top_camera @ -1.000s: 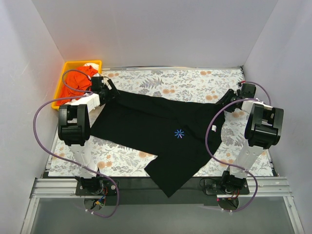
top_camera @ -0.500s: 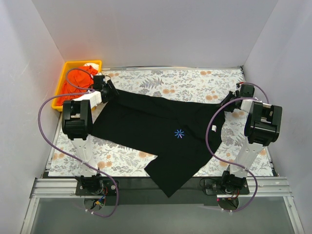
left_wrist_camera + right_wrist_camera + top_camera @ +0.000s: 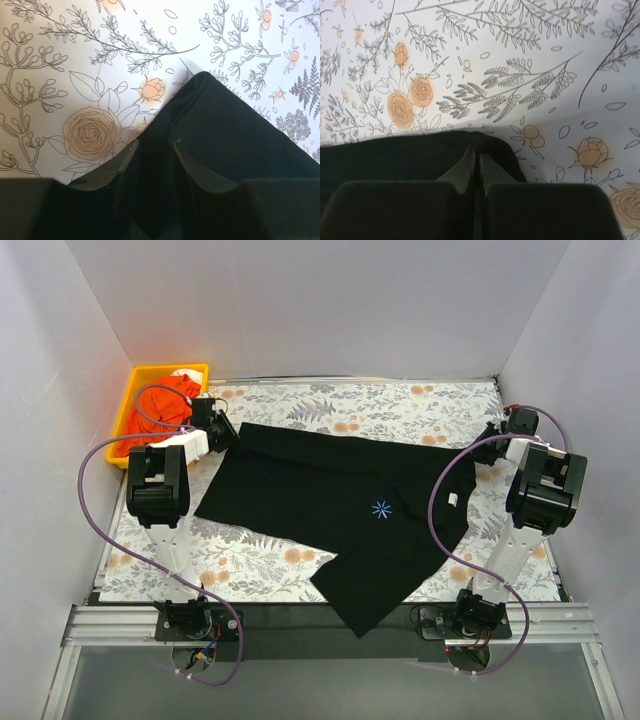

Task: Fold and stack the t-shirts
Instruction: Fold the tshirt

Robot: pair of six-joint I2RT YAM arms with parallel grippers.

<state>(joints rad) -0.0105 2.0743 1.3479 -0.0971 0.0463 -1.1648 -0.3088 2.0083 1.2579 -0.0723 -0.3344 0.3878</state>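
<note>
Top external view gives us the black t-shirt (image 3: 340,505) spread askew across the floral table (image 3: 330,405), a far corner at each claw. We judge both pinches must be firm before any lift: the right gripper (image 3: 476,150) is clamped on its edge, while the left gripper (image 3: 155,146) straddles its corner, jaws apart.

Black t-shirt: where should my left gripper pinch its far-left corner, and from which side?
Take the black t-shirt just inside its far-left corner, where the cloth seems to hump into a slight ridge. Bring the left gripper down at a slant from the left, jaws across that ridge. Elsewhere the cloth has other raised folds, and part of it hangs over the table's front edge.
</note>
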